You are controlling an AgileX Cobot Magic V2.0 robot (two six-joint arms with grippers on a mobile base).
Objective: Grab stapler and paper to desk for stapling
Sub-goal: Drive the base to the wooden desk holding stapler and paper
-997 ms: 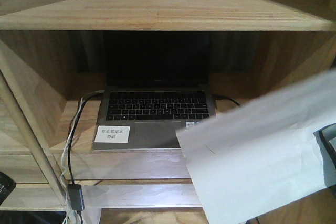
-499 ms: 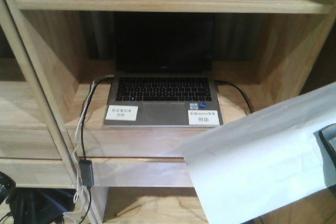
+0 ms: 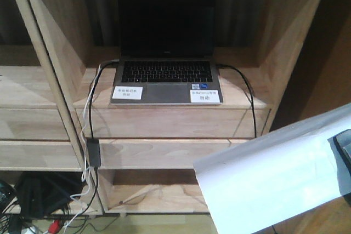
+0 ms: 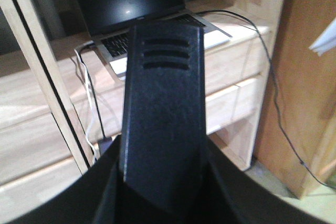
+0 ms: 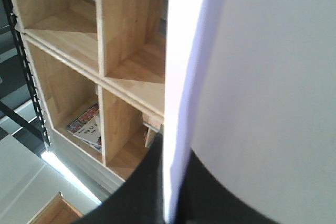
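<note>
In the left wrist view the black stapler (image 4: 161, 103) stands up out of my left gripper (image 4: 163, 187), which is shut on its lower end; three grooves mark its upper end. The large white sheet of paper (image 3: 274, 182) hangs across the lower right of the front view. A dark part of my right gripper (image 3: 344, 147) shows at the sheet's right edge. Seen from the right wrist, the paper (image 5: 262, 77) fills the right half, pinched edge-on in my shut right gripper (image 5: 176, 195). The desk is out of view.
A wooden shelving unit (image 3: 49, 80) faces me with an open laptop (image 3: 164, 75) in one bay. Cables and a power adapter (image 3: 93, 152) hang down its left post. A darker wooden panel (image 3: 323, 53) stands at the right. Magazines (image 5: 86, 124) lie in a lower cubby.
The front view has drawn back from the shelves: the laptop looks smaller and higher, and the lower shelves and floor clutter appear. The paper keeps its place at the lower right.
</note>
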